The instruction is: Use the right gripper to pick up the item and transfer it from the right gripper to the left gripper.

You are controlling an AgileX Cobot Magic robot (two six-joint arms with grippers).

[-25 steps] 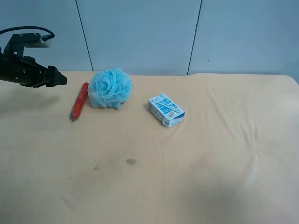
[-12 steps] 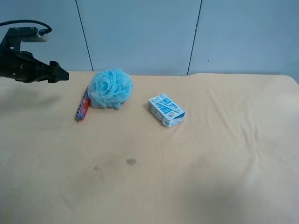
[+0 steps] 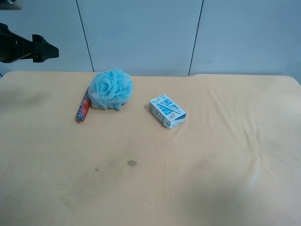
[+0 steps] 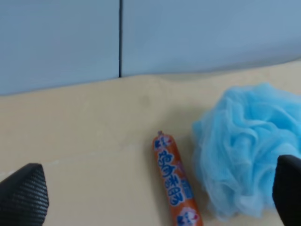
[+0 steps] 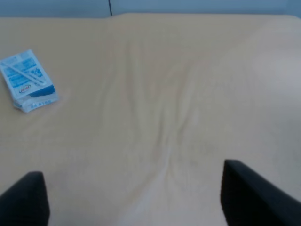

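The item, an orange-red stick with blue-and-white lettering, lies flat on the tan table, one end tucked against the fluffy blue pouf. My left gripper hovers high at the exterior high view's left edge, well clear of the item. In the left wrist view its fingers stand wide apart and empty, with the item and pouf below the left gripper. The right gripper is open over bare cloth and holds nothing; its arm is outside the exterior high view.
A blue-white small box lies right of the pouf, near the table's middle, and shows in the right wrist view. The tan cloth is wrinkled toward the right. A grey panelled wall stands behind the table.
The left arm rose and pulled back toward the view's left edge while its jaws widened. The item shifted slightly against the pouf, lettering now up. The box stayed put.
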